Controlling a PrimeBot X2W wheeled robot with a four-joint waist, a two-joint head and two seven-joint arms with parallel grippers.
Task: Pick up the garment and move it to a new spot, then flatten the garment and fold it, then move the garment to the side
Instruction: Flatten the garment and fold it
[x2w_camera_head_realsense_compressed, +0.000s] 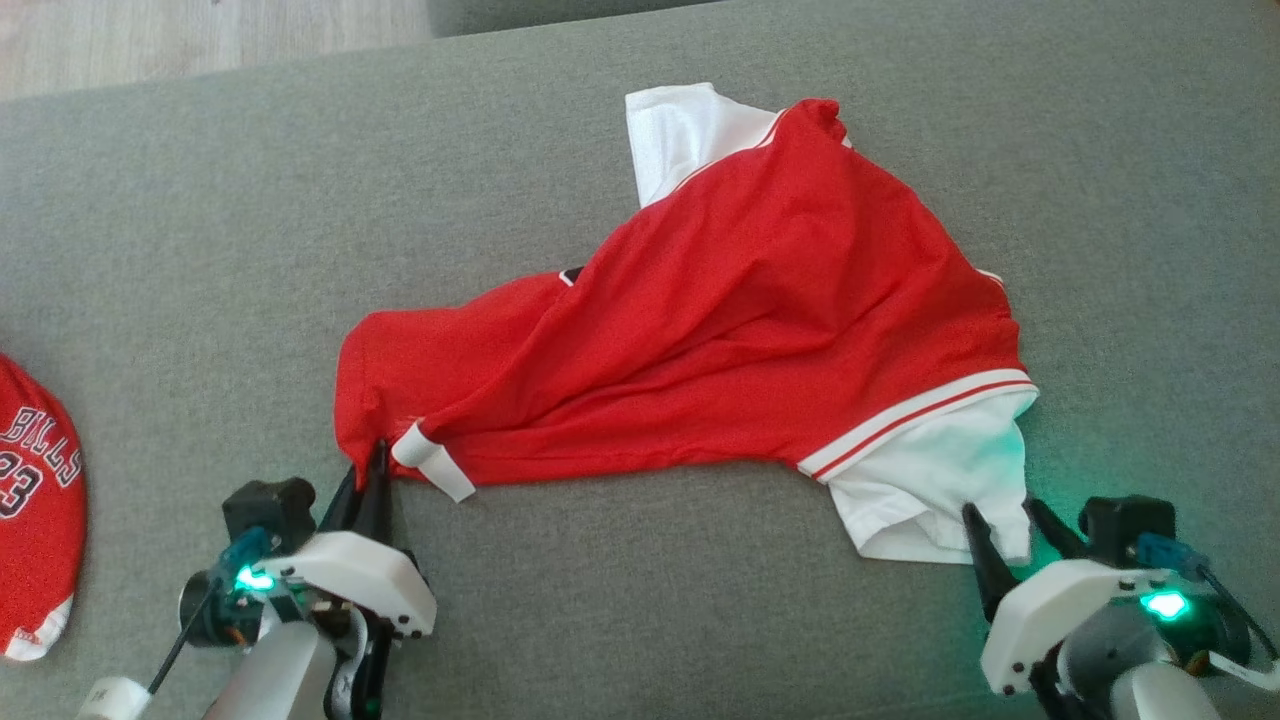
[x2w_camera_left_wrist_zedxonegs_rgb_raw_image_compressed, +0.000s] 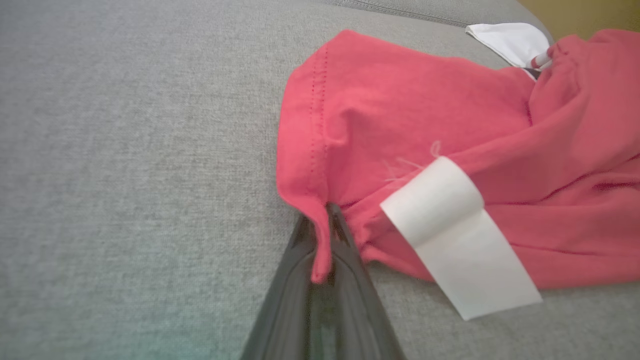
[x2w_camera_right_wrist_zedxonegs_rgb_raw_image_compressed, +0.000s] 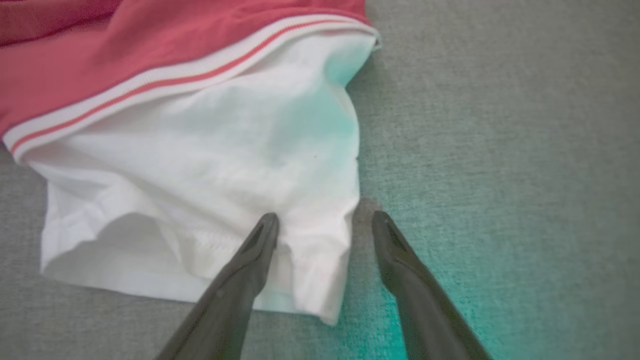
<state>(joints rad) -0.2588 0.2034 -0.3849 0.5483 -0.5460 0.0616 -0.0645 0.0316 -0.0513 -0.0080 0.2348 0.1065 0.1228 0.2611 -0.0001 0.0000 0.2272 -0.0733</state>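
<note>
Reaching up from 7 o'clock in the head view, the left gripper (x2w_camera_head_realsense_compressed: 378, 462) points toward 12; the right gripper (x2w_camera_head_realsense_compressed: 1000, 508) rises likewise from 5 o'clock. Between them the red-and-white garment (x2w_camera_head_realsense_compressed: 750, 330) lies crumpled on the grey surface (x2w_camera_head_realsense_compressed: 200, 250). A red Bulls jersey (x2w_camera_head_realsense_compressed: 35, 480) sits at 9 o'clock. The left gripper is clenched on the garment's red hem corner beside a white tag (x2w_camera_head_realsense_compressed: 432, 462). The right gripper is spread, astride the white sleeve's corner, grasping nothing.

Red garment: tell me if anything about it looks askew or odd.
The red garment lies bunched and creased, not flat. A white tag sticks out beside the corner pinched by the left gripper. The right gripper stands open astride the edge of the white sleeve.
</note>
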